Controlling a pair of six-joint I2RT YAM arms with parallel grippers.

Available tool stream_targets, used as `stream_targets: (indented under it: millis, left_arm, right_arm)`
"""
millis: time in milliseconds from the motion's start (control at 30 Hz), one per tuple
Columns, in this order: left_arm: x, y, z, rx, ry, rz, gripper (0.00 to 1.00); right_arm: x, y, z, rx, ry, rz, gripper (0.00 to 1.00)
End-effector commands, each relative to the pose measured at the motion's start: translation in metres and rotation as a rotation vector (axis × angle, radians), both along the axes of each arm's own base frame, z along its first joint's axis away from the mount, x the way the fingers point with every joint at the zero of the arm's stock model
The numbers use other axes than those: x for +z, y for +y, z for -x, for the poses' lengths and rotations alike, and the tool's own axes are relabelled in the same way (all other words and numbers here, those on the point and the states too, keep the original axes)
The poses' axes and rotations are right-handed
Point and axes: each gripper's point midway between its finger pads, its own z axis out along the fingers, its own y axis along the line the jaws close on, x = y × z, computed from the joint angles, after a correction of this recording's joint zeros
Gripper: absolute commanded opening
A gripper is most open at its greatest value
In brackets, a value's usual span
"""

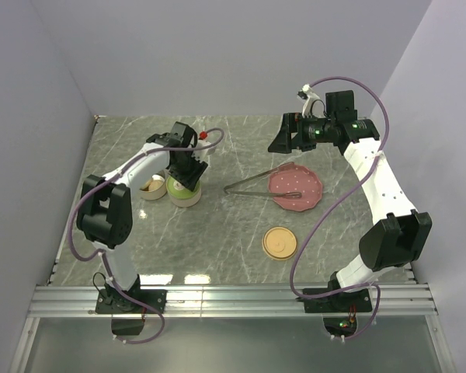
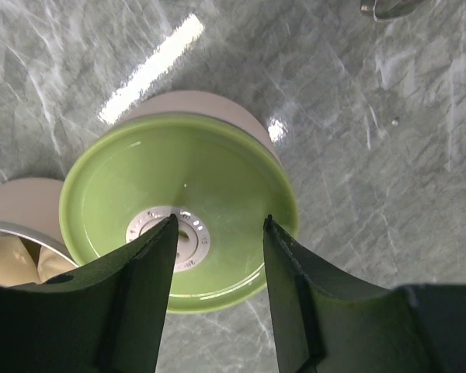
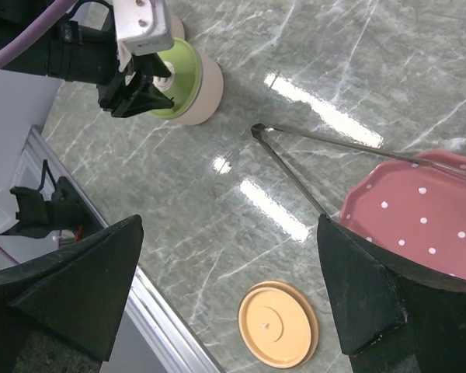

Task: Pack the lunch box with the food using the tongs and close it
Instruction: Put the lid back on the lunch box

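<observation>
Presently left gripper (image 2: 219,221) fingers held half-parted, nothing clamped, green-topped container (image 2: 179,179) directly beneath. Beside it, pale food (image 2: 8,264) seen inside open container (image 2: 27,202). Right gripper (image 3: 230,219) spread wide, empty; tongs (image 3: 291,172) laid ahead, untouched. Packing judged mostly done; closing left.

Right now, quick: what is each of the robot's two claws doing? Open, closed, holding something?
Left gripper: partly open just above the green pot, holding nothing.
Right gripper: wide open, empty.
</observation>
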Motion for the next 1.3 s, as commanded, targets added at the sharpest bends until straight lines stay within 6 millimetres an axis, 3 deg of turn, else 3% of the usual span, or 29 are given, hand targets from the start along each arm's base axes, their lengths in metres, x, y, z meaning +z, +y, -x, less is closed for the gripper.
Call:
stream_targets:
  millis: [0,167,300,533,833,1267]
  left_arm:
    - [0.006,0.016,0.015,-0.024,0.078,-0.091,0.53]
    - [0.042,0.02,-0.002,-0.054,-0.008,-0.123,0.53]
    - [0.042,0.024,-0.005,-0.069,-0.022,-0.148,0.53]
    - [0.008,0.036,-0.01,-0.057,0.026,-0.166,0.52]
    - [-0.039,0.042,0.016,-0.08,0.15,-0.179,0.5]
    - [-0.068,0.037,0.045,-0.093,0.243,-0.128,0.47]
  right_arm:
    - [0.02,-0.002,0.005,0.015,-0.06,-0.016,1.0]
    - [0.02,0.0,0.005,0.021,-0.055,-0.023,1.0]
    - [0.02,0.001,0.006,0.026,-0.056,-0.026,1.0]
    - [0.019,0.0,0.006,0.027,-0.053,-0.017,1.0]
    - [0.014,-0.002,0.005,0.02,-0.043,-0.008,1.0]
    - [0.014,-0.001,0.002,0.021,-0.036,-0.01,1.0]
